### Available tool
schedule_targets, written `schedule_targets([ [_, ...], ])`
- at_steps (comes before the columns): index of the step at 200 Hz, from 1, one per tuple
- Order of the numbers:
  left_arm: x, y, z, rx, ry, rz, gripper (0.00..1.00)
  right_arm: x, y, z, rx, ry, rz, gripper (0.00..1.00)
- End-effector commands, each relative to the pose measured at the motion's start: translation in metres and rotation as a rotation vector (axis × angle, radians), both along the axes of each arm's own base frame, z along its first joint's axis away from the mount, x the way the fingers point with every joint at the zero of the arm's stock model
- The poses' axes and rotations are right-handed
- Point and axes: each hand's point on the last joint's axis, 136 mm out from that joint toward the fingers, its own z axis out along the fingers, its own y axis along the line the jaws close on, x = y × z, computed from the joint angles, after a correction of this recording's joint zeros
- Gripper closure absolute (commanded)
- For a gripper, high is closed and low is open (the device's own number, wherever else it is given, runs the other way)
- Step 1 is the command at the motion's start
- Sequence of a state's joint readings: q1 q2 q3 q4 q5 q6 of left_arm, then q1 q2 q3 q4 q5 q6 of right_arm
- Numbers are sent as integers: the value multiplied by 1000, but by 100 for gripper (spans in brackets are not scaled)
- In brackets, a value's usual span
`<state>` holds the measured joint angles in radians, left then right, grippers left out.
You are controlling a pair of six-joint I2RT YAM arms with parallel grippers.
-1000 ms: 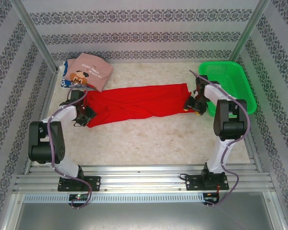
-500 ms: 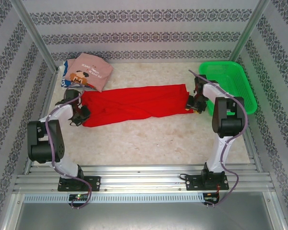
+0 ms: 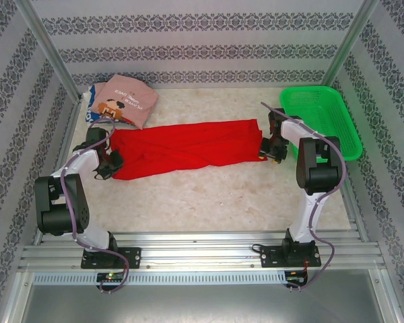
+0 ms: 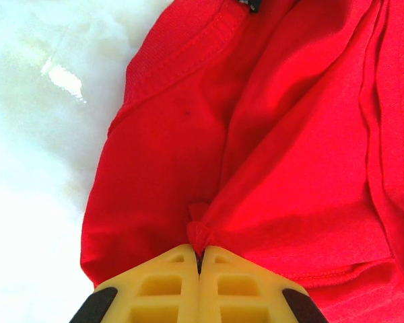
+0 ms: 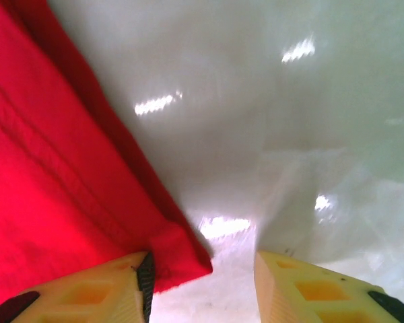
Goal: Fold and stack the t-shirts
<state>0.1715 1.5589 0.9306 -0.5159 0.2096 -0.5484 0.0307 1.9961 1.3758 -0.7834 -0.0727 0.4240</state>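
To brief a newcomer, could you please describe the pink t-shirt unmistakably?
Look to the far left corner of the table, across from the green basket. The pink t-shirt lies folded there; unlike the plain red t-shirt nearby, it carries a printed graphic.

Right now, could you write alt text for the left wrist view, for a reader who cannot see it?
The left arm's yellow fingers are shut on a pinched fold of the red t-shirt, at the bottom centre. The shirt fills the middle and right; the glossy white table shows at the left.
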Motion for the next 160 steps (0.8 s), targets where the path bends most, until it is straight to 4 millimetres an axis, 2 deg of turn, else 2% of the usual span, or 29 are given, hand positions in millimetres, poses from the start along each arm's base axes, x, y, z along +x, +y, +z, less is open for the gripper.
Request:
schedule_targets([
  [1,-13,0,-2,0,28,-25,95,-2,7,8,26,-27,-31,55],
  [29,-15,-2,-7,-11,33,-29,95,0,13,2,36,-20,-35,56],
  [42,-16,-3,-8,-10,35,-36,95,1,12,-3,17,-13,-30,60],
  [49,-16,-2,-7,-7,37,-39,95,2,11,-6,5,-6,-34,66],
  [63,-18,-1,-7,4,47,-46,96,1,7,-11,-15,9,-40,86],
  [82,-23,4,-4,28,59,-45,96,-2,-1,-3,-65,4,-45,100],
  [115,-36,15,2,52,83,-12,96,-20,-13,13,-112,20,-29,100],
  [160,-52,14,-1,58,118,-12,96,-47,-22,16,-141,49,-20,100],
])
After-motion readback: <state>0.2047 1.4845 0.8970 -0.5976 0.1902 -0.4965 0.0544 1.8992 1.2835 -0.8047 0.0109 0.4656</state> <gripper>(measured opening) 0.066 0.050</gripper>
